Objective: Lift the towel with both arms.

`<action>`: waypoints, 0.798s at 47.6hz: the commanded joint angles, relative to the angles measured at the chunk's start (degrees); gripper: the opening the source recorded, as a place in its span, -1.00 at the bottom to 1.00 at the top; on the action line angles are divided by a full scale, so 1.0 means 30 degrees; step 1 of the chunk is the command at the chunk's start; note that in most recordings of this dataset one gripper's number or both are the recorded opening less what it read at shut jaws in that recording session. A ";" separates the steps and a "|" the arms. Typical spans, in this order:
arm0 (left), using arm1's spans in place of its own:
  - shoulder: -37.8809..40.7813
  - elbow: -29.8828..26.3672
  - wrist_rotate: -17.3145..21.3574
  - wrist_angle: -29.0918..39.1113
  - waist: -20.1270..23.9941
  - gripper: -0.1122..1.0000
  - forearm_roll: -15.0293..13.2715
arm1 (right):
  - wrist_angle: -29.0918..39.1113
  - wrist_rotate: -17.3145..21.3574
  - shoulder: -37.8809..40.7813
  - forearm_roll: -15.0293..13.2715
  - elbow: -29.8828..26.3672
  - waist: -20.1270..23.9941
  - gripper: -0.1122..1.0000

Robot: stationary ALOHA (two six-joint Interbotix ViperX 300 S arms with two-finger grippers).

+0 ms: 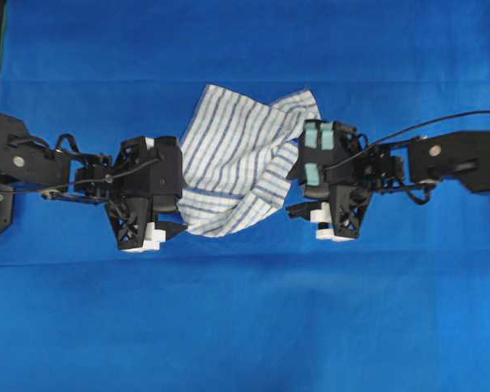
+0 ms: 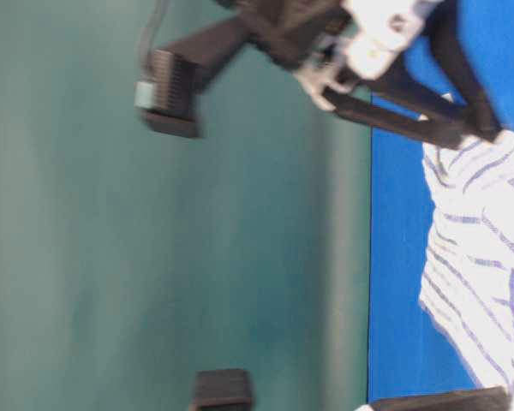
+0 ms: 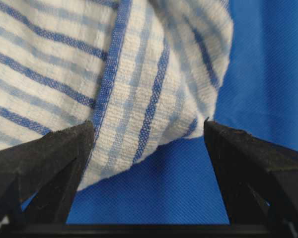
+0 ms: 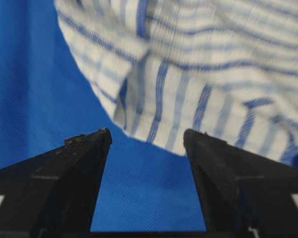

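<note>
The towel (image 1: 241,163), white with thin blue and grey stripes, is seen lying crumpled in the middle of the blue-covered surface (image 1: 245,327), with folds running across it and one corner turned over toward the upper right. It rests flat on the cloth covering and is not raised anywhere by the arms.

At its left edge the left gripper (image 1: 178,214) is placed, its black body overlapping the towel's lower left border in the overhead view. In the left wrist view its fingers (image 3: 49,153) are held wide apart, and a rounded fold of the towel (image 3: 139,79) is seen just ahead of them; the left finger's tip is met by the fabric's edge, though whether it is actually touched cannot be told. Nothing is clamped.

At the right edge the right gripper (image 1: 302,196) is positioned, close against the towel's folded border. In the right wrist view its fingers (image 4: 84,163) are likewise spread wide, with bare blue surface between them and the towel's hem (image 4: 154,129) lying just beyond the tips. Nothing is held by it.

In the table-level view the picture is turned sideways and blurred; the towel (image 2: 480,257) is seen against the blue covering.
</note>
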 commanded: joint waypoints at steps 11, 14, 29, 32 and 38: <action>0.1143 0.0029 0.0029 -0.0820 -0.0059 0.82 0.0000 | -0.0615 0.0029 0.1758 0.0088 -0.0791 0.0059 0.35; 0.1143 0.0000 0.0029 -0.0820 -0.0029 0.80 0.0000 | -0.0791 0.0000 0.1904 0.0088 -0.0937 0.0059 0.35; 0.1113 0.0029 0.0146 -0.0645 -0.0059 0.22 0.0000 | -0.1348 -0.0059 0.2080 0.0000 -0.1172 -0.0264 -0.02; 0.1084 0.0029 0.0176 -0.0615 -0.0059 -0.11 0.0000 | -0.1260 -0.0059 0.2080 0.0000 -0.1113 -0.0352 -0.35; 0.0967 0.0029 0.0234 -0.0615 -0.0029 -0.66 0.0000 | -0.1143 -0.0059 0.2080 0.0000 -0.1113 -0.0352 -0.81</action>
